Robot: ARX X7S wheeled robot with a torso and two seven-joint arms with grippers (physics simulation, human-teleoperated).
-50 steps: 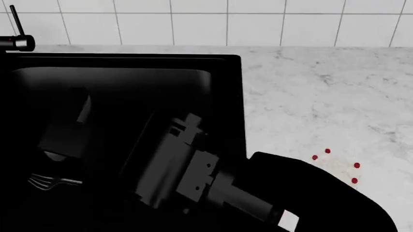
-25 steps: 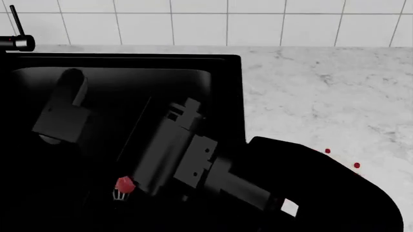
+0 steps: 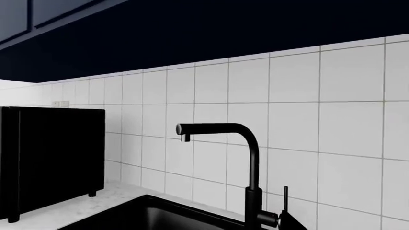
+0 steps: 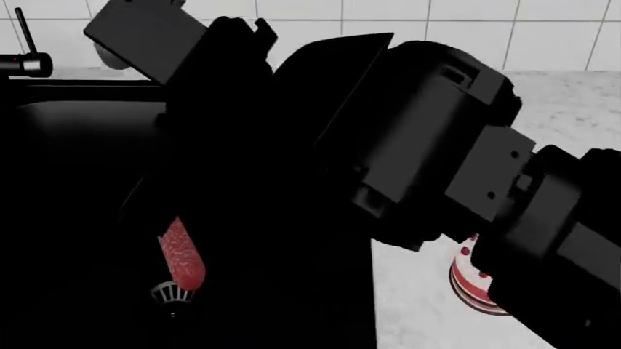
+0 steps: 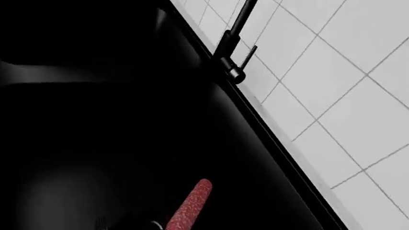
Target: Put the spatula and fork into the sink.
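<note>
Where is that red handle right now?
In the head view, the red handle lies low inside the sink, left of the big dark arm, its lower end by the drain.

The sink [image 4: 58, 218] is matte black through every basin wall. In it lies a spatula [image 4: 182, 256] with a red, finely speckled handle and a pale grey slotted end. The counter [image 4: 572, 102] is white marble with faint grey veining. The wall tiles [image 3: 294, 120] are white with thin grey grout lines. The faucet [image 3: 246, 158] is black. Above the tiles, the cabinets [image 3: 191, 28] are very dark navy. A black boxy appliance [image 3: 51, 158] stands at the far left. The small cake [image 4: 470, 280] is white with red bands and red dots. The robot arm [image 4: 427, 145] is black and dark grey.
</note>
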